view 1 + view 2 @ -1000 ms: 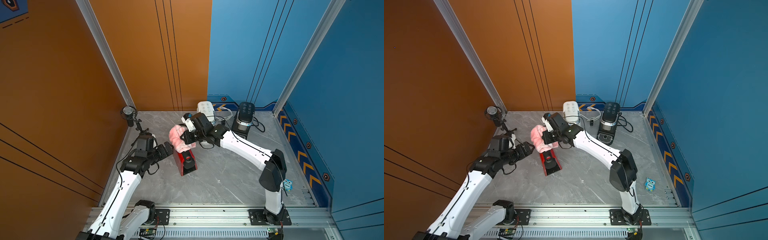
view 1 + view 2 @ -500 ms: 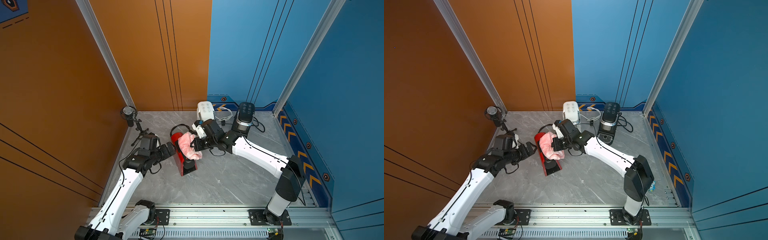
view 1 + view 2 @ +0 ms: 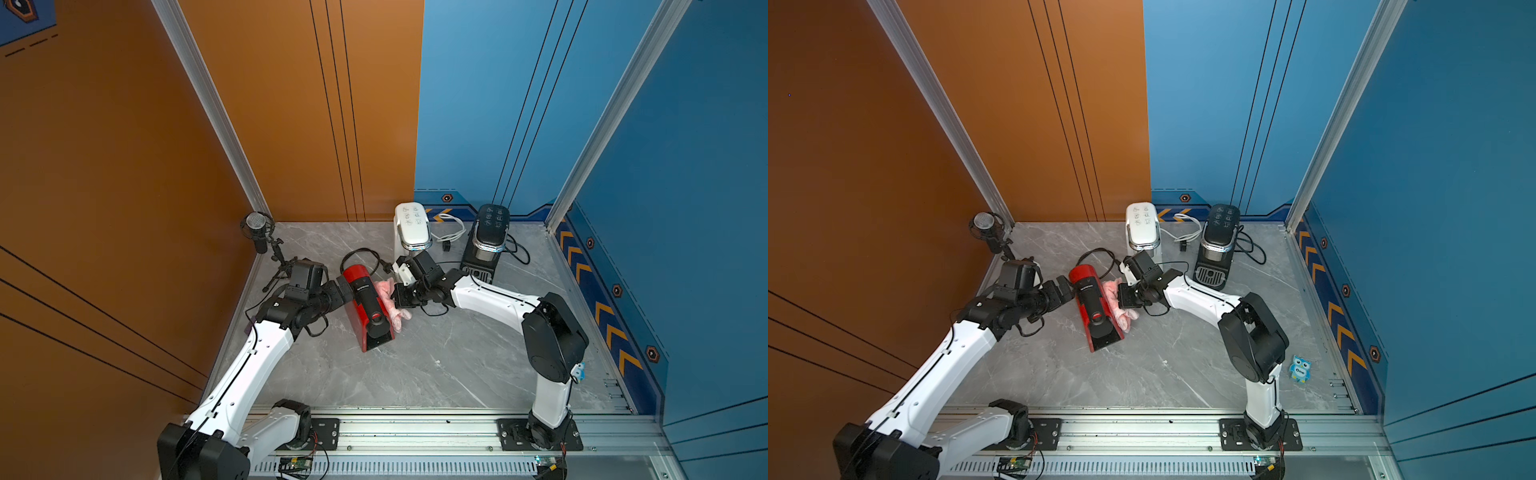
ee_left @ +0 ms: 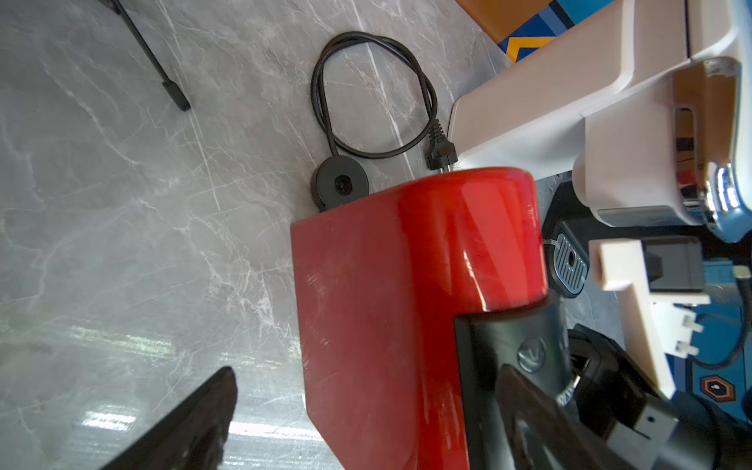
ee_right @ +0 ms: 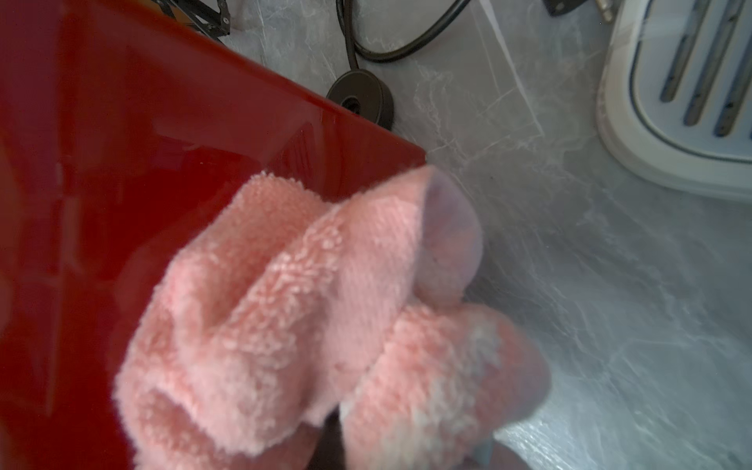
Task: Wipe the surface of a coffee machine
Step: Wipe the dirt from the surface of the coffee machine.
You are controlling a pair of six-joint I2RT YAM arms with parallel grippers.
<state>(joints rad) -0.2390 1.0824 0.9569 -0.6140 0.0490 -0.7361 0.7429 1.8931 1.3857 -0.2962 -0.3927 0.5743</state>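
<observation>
We clenched the pink cloth (image 5: 264,305) in our right gripper (image 3: 395,297) against the red coffee machine (image 3: 366,291); our left gripper (image 3: 344,291) gaped beside it.

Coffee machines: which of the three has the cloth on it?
The red coffee machine, nearest the robot: the right gripper presses the pink cloth against its side. The white machine and the black machine stand apart by the back wall.

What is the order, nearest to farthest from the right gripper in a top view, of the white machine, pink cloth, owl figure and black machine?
1. pink cloth, clamped in the right gripper.
2. white machine, just behind.
3. black machine, back right.
4. owl figure, front right by the wall.
</observation>
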